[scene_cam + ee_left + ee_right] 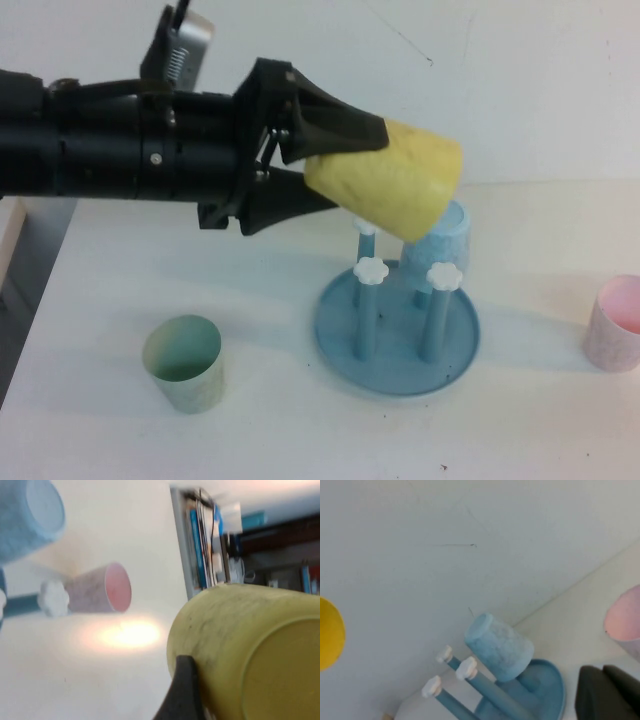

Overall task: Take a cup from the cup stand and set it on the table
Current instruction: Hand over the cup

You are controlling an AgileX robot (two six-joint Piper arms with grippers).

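My left gripper [350, 168] is shut on the yellow cup [390, 185] and holds it tilted on its side in the air, above and just behind the cup stand [340, 335]. The cup fills the lower right of the left wrist view [250, 650], with one black finger [182, 690] against its wall. The cup stand's blue base sits on the white table [260, 420]; three of its white-knobbed pegs are bare. A light blue cup [445, 240] hangs upside down on the back peg. My right gripper [605, 690] shows only in the right wrist view, low near the stand [547, 680], fingers together and empty.
A pale green cup [185, 362] stands upright on the table left of the stand. A pink cup [615, 322] stands at the right edge; it also shows in the right wrist view [625, 620]. A white wall rises behind the table.
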